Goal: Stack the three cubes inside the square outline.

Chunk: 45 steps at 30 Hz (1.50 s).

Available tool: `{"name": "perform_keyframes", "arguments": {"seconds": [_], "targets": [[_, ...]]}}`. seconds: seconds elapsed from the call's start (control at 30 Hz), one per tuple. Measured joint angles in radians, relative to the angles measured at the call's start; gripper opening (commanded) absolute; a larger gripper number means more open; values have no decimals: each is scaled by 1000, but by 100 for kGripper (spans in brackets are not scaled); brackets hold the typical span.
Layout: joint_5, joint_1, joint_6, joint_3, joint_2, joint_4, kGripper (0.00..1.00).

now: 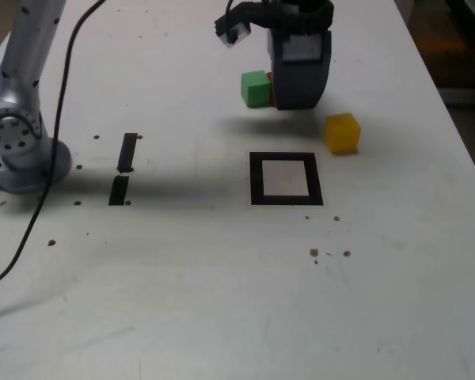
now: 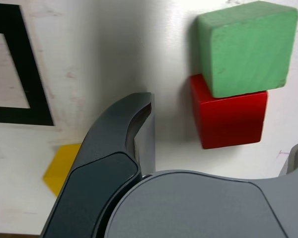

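Note:
In the exterior view my gripper (image 1: 298,101) hangs low over the far middle of the table. The green cube (image 1: 256,89) shows just to its left, and only a sliver of the red cube (image 1: 270,93) peeks out beside it. The wrist view shows the green cube (image 2: 246,47) touching the red cube (image 2: 228,116). The red one lies between my gripper's (image 2: 221,124) spread fingers (image 2: 139,124), untouched; the gripper is open. The yellow cube (image 1: 341,132) sits apart on the exterior view's right and shows in the wrist view as a yellow cube (image 2: 64,166) corner. The square outline (image 1: 256,180), empty, lies nearer the camera; its border (image 2: 20,115) shows in the wrist view.
The arm's base (image 1: 16,134) stands at the exterior view's left with a black cable (image 1: 62,103) trailing past it. Two short black tape strips (image 1: 127,152) (image 1: 119,190) lie beside the base. Small specks (image 1: 324,253) dot the table in front of the outline.

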Motion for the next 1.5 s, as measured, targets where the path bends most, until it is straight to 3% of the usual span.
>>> {"name": "perform_keyframes", "arguments": {"seconds": [0.13,0.43,0.6,0.9,1.13,1.23,1.5], "targets": [[3,44,23,-15,29,0,92],[-67,71,58,-18,58,0,57],[-88,68,60,-57,77,9,47],[-42,65,62,-107,104,10,30],[1,61,76,-114,92,68,24],[6,50,140,-141,54,119,24],[-151,-13,420,-386,25,376,24]]}}
